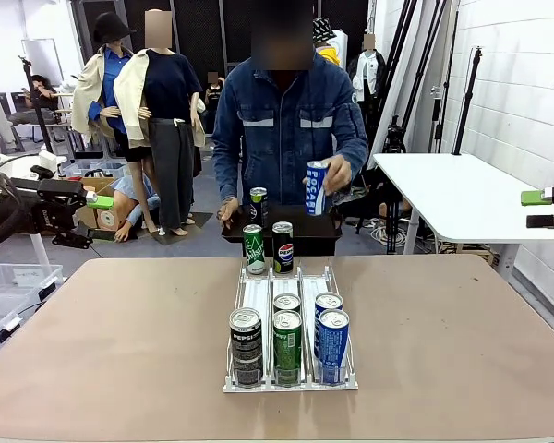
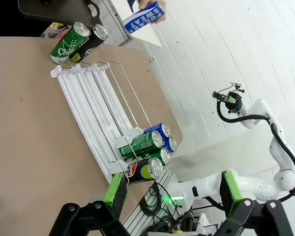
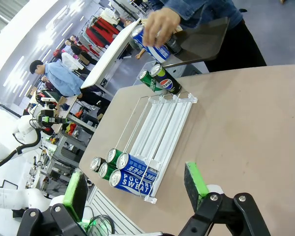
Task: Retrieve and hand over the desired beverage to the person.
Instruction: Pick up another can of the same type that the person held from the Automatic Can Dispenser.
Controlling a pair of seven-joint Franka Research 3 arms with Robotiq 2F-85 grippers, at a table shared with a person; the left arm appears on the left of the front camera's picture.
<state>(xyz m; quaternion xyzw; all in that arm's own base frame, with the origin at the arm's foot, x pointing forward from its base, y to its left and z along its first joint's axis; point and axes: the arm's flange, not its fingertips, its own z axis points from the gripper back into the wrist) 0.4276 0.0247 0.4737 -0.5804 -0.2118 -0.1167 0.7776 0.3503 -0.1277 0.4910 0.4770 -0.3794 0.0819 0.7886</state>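
Nearest, both grippers have their jaws wide apart and hold nothing: the left gripper and the right gripper each look along the table from their own side, and in the front view both hang off the table's edges, well apart from the cans.

Between them, on the tan matt rectangular table, sits a clear plastic three-lane can rack. At its near end stand a black Pepsi can, a green metal can and a blue Pocari Sweat can, all upright with the long axis vertical. The blue one seems to be the wanted drink, since the person at the far side holds up a matching blue can; it stands in the right lane, so the right gripper is probably the nearer.

At the rack's far end a green Chilsung can and a second black Pepsi can stand side by side.

The second-row cans are partly hidden in the front view; the small can on the person's flat black tray is half hidden and its label can't be read.
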